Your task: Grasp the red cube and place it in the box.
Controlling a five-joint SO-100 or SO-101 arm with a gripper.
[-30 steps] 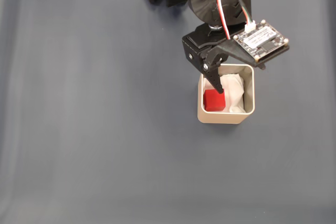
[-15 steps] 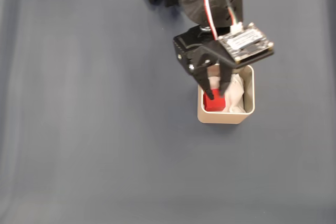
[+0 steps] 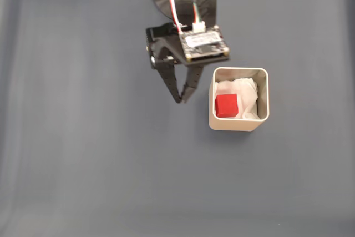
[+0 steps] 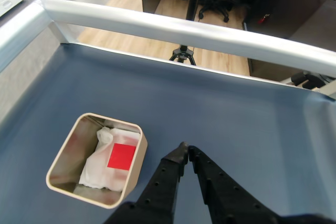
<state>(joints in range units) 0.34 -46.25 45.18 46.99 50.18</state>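
One beige box (image 3: 239, 123) stands on the dark blue worktop (image 3: 83, 137), just to the right of the jaws in the fixed view and to their left in the wrist view. Inside it lies crumpled white padding (image 3: 247, 95), and on that padding rests the one red cube (image 3: 226, 105) (its flat top shows plainly from the wrist camera). The gripper (image 3: 181, 99) hangs beside the box, its jaws drawn together with tips nearly touching, holding nothing.

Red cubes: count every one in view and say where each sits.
1. The small bright red matte cube lies on white padding inside the beige square box. Another could hide under the padding.
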